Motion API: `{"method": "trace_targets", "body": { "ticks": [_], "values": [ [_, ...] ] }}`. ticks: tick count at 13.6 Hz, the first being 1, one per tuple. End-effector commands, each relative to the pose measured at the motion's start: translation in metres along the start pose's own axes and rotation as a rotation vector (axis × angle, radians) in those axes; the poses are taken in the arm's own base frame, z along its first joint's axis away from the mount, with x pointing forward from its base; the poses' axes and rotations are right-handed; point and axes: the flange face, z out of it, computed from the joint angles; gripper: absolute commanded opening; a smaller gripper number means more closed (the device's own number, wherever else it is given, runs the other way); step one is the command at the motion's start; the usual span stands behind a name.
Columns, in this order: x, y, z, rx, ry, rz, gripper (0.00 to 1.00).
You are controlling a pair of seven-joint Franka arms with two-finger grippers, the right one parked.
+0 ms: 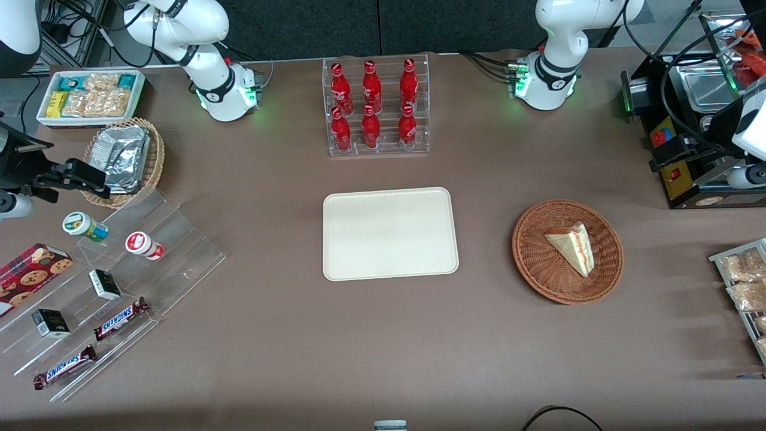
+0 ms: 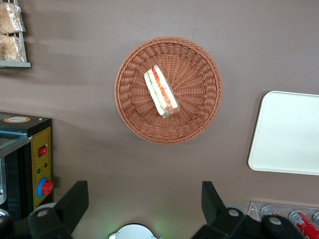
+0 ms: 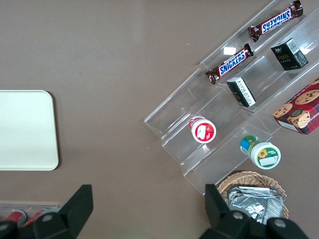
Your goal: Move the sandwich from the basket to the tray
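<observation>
The sandwich (image 1: 573, 245), a pale bread wedge with red and green filling, lies in the reddish-brown wicker basket (image 1: 538, 281) toward the working arm's end of the table. The cream tray (image 1: 389, 233) sits flat beside the basket, mid-table, with nothing on it. My left gripper (image 1: 670, 154) hangs high above the table, farther from the front camera than the basket. In the left wrist view the gripper (image 2: 143, 191) is open and holds nothing. That view looks down on the sandwich (image 2: 160, 92), the basket (image 2: 199, 119) and a corner of the tray (image 2: 289, 132).
A black and yellow control box (image 1: 673, 173) stands near the gripper. A wire rack of snack packets (image 1: 742, 281) lies beside the basket. A clear rack of red bottles (image 1: 377, 108) stands farther back than the tray. Acrylic steps with snacks (image 1: 108, 287) and a foil-packet basket (image 1: 122, 158) are at the parked arm's end.
</observation>
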Motion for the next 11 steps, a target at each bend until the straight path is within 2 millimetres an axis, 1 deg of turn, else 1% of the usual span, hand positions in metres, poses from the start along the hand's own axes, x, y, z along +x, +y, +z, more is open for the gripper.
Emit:
{"method": "trace_targets", "body": {
  "ticks": [1,5,7,8,11],
  "values": [
    [-0.001,-0.001,-0.006,0.017,0.003,0.015,1.00],
    [0.002,-0.001,-0.003,0.023,0.002,0.014,1.00],
    [0.007,-0.001,0.003,0.018,0.005,0.005,1.00],
    [0.008,-0.004,0.010,0.010,-0.002,-0.003,1.00],
    [0.012,-0.008,0.047,0.011,0.035,-0.028,1.00]
  ]
}}
